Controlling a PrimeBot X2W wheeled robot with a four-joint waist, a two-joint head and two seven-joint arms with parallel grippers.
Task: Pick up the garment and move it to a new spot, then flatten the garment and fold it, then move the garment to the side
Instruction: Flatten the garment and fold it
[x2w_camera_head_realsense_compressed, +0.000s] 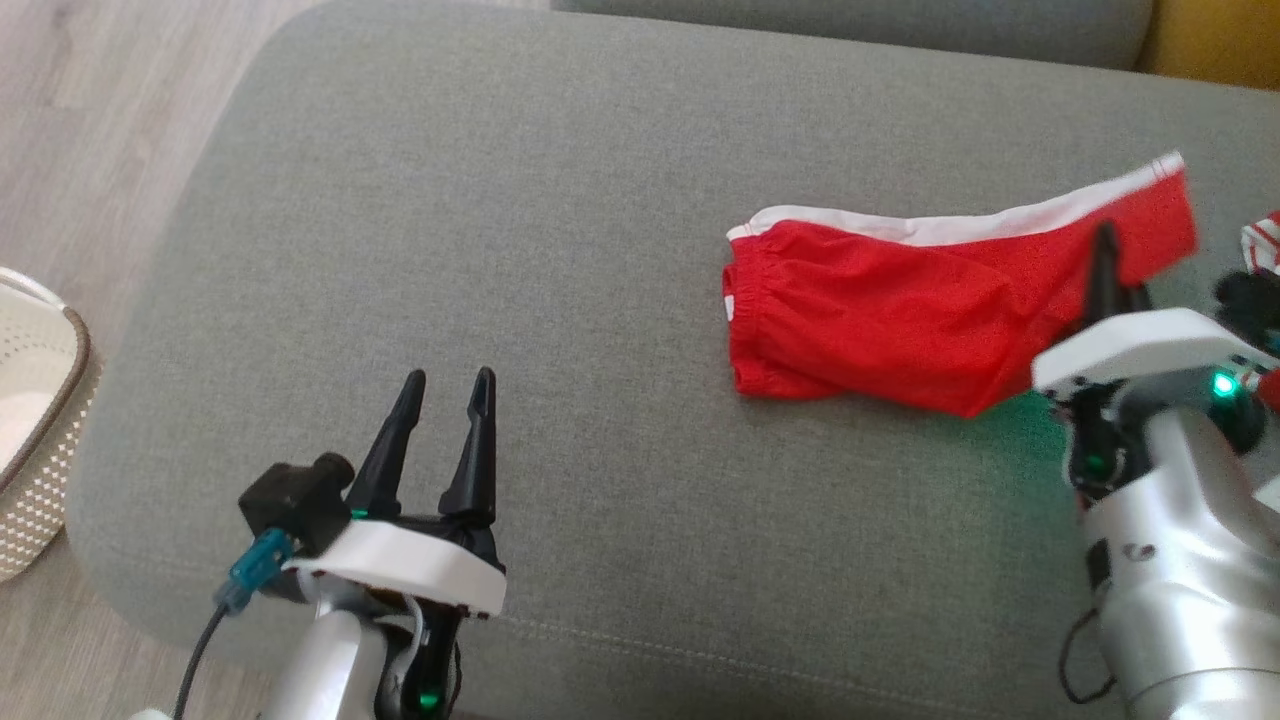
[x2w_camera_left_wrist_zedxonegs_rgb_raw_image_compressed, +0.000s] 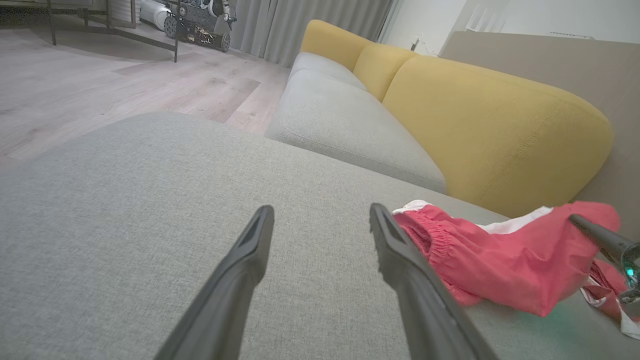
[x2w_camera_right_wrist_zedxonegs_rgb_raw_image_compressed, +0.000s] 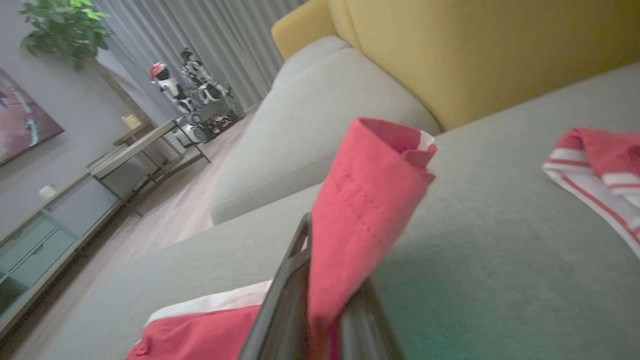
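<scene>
The right gripper (x2w_camera_head_realsense_compressed: 1105, 250) is clamped on a hem corner of the red garment (x2w_camera_head_realsense_compressed: 880, 320) and holds that end raised above the grey cushion (x2w_camera_head_realsense_compressed: 500, 200). The rest of the shorts (white band along the far edge) lies on the seat, stretching away to this gripper's left. A striped red-and-white cloth (x2w_camera_right_wrist_zedxonegs_rgb_raw_image_compressed: 600, 170) lies near its right side. The left gripper (x2w_camera_head_realsense_compressed: 448, 385) hovers with fingers spread and nothing between them. The garment is well off to its right, and a woven basket (x2w_camera_head_realsense_compressed: 40, 420) sits past the cushion edge to its left.
</scene>
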